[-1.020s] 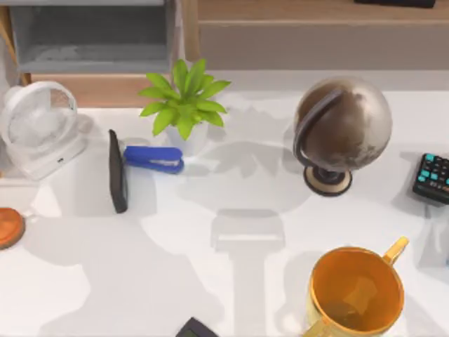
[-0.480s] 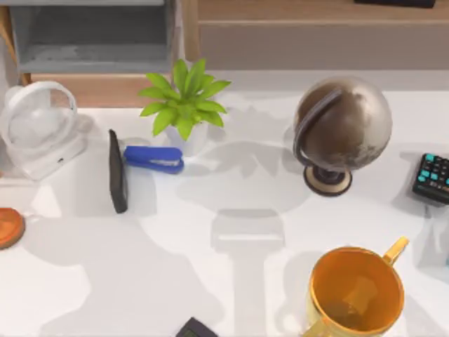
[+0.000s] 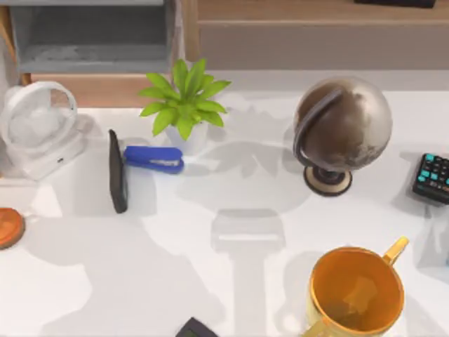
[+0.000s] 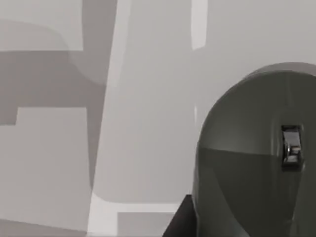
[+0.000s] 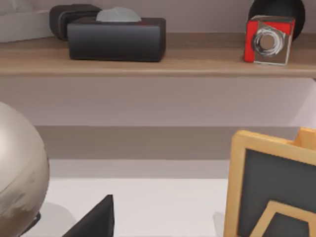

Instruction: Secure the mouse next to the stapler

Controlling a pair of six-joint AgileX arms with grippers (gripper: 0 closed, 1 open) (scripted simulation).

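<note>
The mouse is the dark grey-green rounded thing with a scroll wheel at my left gripper. A slim glossy black strip lies on the white table at the left, its long side running front to back. The bright-blue stapler lies just to its right, pointing sideways, with one end close to the strip's far half. A narrow gap separates the strip and the stapler. My left gripper holds the mouse; nothing touches the stapler. Broad grey shadows fall across the middle of the table.
A potted green plant stands right behind the stapler and a white fan left of the black strip. A globe, a teal-keyed keypad and a yellow mug occupy the right. A brown disc sits at the left edge.
</note>
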